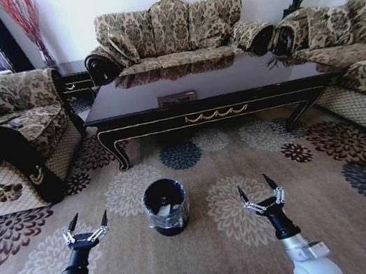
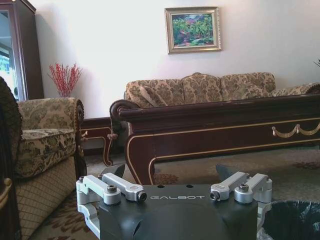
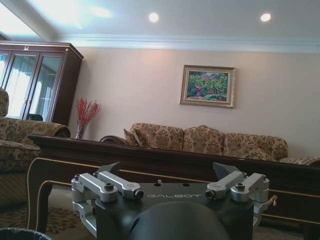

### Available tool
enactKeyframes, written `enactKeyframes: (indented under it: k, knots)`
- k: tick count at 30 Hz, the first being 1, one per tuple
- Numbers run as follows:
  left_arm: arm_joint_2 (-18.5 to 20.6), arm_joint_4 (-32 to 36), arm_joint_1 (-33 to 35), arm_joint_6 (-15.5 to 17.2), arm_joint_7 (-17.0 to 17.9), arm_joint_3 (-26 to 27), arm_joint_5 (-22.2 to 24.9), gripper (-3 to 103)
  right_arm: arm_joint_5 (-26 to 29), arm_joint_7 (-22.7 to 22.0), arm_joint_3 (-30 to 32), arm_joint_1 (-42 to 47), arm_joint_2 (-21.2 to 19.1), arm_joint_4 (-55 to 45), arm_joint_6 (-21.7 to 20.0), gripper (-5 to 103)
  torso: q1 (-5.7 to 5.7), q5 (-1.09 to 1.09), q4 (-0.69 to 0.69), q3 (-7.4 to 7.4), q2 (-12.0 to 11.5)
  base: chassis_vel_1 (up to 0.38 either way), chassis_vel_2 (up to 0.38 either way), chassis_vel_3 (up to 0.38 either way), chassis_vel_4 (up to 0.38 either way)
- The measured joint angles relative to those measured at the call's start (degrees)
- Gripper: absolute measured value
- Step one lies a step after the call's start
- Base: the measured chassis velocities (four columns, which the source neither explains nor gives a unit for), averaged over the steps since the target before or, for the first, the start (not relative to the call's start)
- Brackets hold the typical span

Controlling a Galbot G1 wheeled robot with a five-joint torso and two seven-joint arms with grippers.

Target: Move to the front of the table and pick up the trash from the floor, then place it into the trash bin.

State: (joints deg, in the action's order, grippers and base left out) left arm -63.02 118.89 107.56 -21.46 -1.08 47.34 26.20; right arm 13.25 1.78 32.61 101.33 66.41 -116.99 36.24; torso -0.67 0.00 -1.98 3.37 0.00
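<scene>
Black trash bin [image 1: 165, 207] between spread grippers

Trash bin [image 1: 166, 207] on patterned floor [image 1: 257, 237]

So the trash bin [image 1: 166, 207] sits on the floor [image 1: 210, 253] right in front of the robot, between the left gripper [image 1: 85, 225] and the right gripper [image 1: 260, 188], both hanging low with fingers spread. The table [image 1: 203, 87] stands beyond the bin, running left to right. A sofa [image 1: 172, 32] sits behind the table against the wall, an armchair [image 1: 5, 133] is off to the left, and another sofa [image 1: 354, 43] to the right.
</scene>
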Motion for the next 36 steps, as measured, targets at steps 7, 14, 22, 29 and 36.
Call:
enactKeyframes:
  k: [7, 14, 22, 29, 36]
  knots:
    - [0.02, 0.00, -0.02, 0.04, 0.04, -0.03, 0.02, 100, 0.00, -0.03, -0.02, 0.00, -0.01, 0.00, 0.00, 100, 0.00, 0.00, 0.00, 0.00, 0.00, 0.000, 0.000, 0.000, 0.000]
    - [0.04, 0.00, -0.03, 0.07, 0.06, -0.03, 0.04, 100, 0.00, -0.04, -0.02, -0.01, -0.01, 0.00, 0.00, 100, 0.00, 0.00, 0.00, 0.00, 0.00, 0.000, 0.000, 0.000, 0.000]
    - [0.04, -0.01, -0.03, 0.12, 0.11, -0.04, 0.05, 100, 0.01, -0.05, -0.02, -0.01, -0.01, 0.01, -0.01, 100, 0.00, 0.00, 0.00, 0.00, 0.00, 0.000, 0.000, 0.000, 0.000]
    - [0.04, -0.01, -0.03, 0.15, 0.13, -0.04, 0.05, 100, 0.03, -0.05, -0.02, -0.01, -0.02, 0.01, -0.03, 100, 0.00, 0.00, 0.00, 0.00, 0.00, 0.000, 0.000, 0.000, 0.000]
    - [0.04, -0.01, -0.04, 0.15, 0.13, -0.04, 0.05, 100, 0.03, -0.05, -0.02, -0.01, -0.02, 0.01, -0.05, 100, 0.00, 0.00, 0.00, 0.00, 0.00, 0.000, 0.000, 0.000, 0.000]
